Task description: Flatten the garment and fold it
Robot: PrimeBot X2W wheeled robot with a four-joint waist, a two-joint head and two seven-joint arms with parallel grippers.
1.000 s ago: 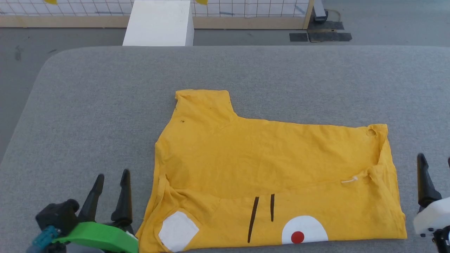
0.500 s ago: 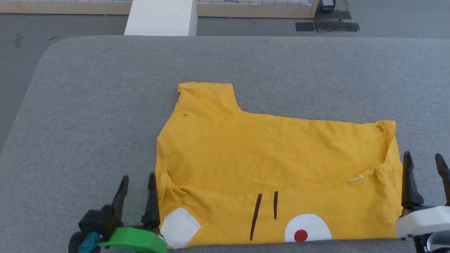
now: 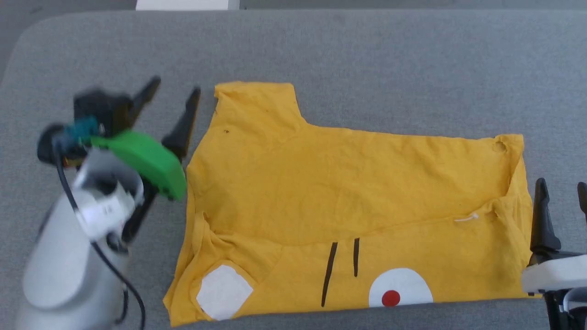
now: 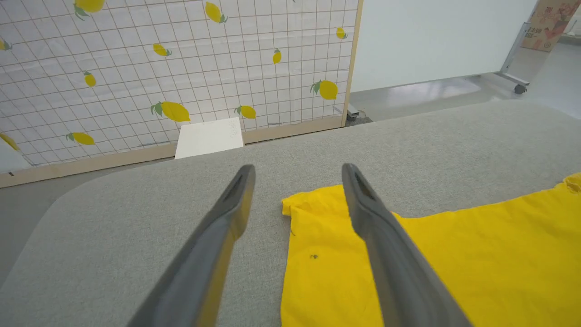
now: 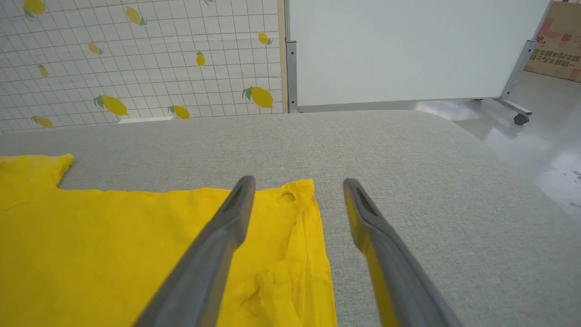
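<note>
- Blurred in the head view: the left gripper (image 3: 176,87), so its height above the table (image 3: 367,50) cannot be judged. Its jaws stand wide apart and hold nothing.
- Cut off in the head view: the right gripper (image 3: 562,183), whose outer finger runs off the frame's right edge. Its jaws are likewise spread and empty.
- Partly covered: the garment (image 3: 348,192) lies flat on the table, with a plain yellow layer folded over most of its print. A near strip shows a white patch (image 3: 223,291), two black stripes (image 3: 329,279) and a red dot (image 3: 390,298). The dot's white disc (image 3: 400,286) is cut by the near edge.
- Left side: the sleeve (image 3: 257,107) points away from the robot, and the left gripper sits just beside its outer edge. In the left wrist view the sleeve's corner lies between the fingers. Contact cannot be told.
- Right side: in the right wrist view the garment's far corner, with a small hole (image 3: 500,146), lies between the fingers. One finger is over cloth, the other over bare table. Contact cannot be told.
</note>
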